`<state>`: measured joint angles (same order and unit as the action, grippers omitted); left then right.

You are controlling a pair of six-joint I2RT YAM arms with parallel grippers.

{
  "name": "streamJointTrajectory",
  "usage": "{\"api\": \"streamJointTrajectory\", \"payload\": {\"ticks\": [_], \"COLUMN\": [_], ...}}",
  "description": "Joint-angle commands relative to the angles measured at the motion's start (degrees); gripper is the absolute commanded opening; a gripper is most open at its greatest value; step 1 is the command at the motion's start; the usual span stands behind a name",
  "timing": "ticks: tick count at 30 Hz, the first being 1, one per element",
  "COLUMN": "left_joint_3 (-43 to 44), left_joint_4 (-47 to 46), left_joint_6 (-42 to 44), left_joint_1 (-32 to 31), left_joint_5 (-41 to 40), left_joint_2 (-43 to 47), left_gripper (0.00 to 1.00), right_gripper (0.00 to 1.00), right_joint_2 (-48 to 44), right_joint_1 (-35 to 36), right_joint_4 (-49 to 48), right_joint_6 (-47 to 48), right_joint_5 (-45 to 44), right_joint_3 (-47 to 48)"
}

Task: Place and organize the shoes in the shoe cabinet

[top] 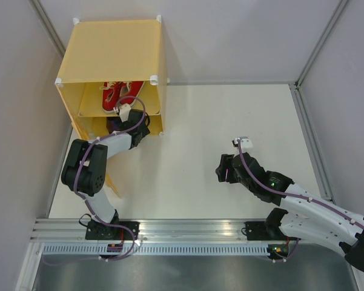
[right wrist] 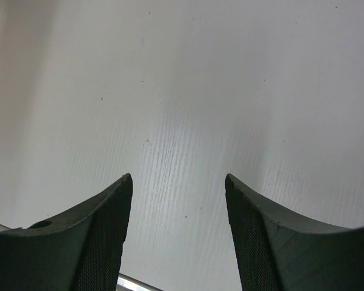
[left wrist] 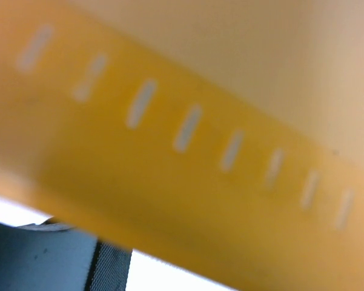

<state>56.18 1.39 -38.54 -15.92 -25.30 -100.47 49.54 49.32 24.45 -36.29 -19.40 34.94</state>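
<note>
Red shoes (top: 116,95) sit on the cabinet's (top: 112,51) shelf (top: 88,113) while the left claw (top: 117,125), width impossible to tell, reaches below it, likely placing a shoe and next needing a clean withdrawal; the right claw (right wrist: 178,182) gapes empty.

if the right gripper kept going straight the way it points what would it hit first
Most likely the bare white table; the right gripper, jaws open, has nothing else ahead in its wrist view. How steeply it tilts down is unclear.

no readable text or labels anywhere.
</note>
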Motion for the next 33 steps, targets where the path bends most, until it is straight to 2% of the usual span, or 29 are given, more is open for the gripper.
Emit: {"api": "streamJointTrajectory", "payload": {"ticks": [1,6,11,14,21,25,33], "left_joint_3": [-0.63,-5.19,-9.59,-11.44,-17.32,-19.35,-16.38], "left_joint_4": [-6.93,-6.84,-6.22,-5.96,-6.22,-8.59,-8.77], "left_joint_6": [0.14,-1.27,-3.02,-4.61,-10.49,-12.25,-14.71], "left_joint_1": [0.02,0.01,0.10,0.10,3.61,6.25,8.36], "left_joint_5": [1.83,2.62,3.41,3.41,6.39,7.98,6.84], "left_joint_2": [2.29,6.86,10.55,12.48,14.77,16.09,12.50], "left_gripper": [0.64,0.71,0.71,0.67,0.50,0.44,0.38], "right_gripper": [0.67,0.67,0.67,0.67,0.67,0.67,0.67], "right_joint_2": [-0.67,-0.85,-1.02,-1.46,-2.52,-2.87,-2.96], "right_joint_1": [-0.10,-0.10,-0.10,-0.10,-0.10,-0.19,-0.10], "right_joint_4": [-0.10,-0.63,-0.80,-0.98,-0.54,-0.72,-1.24], "right_joint_6": [-0.71,-0.88,-1.32,-1.59,-1.67,-1.59,-1.50], "right_joint_5": [-0.90,-0.64,0.24,0.50,0.24,0.15,-0.02], "right_joint_3": [-0.40,-0.66,-1.01,-1.10,-1.54,-1.89,-2.24]}}
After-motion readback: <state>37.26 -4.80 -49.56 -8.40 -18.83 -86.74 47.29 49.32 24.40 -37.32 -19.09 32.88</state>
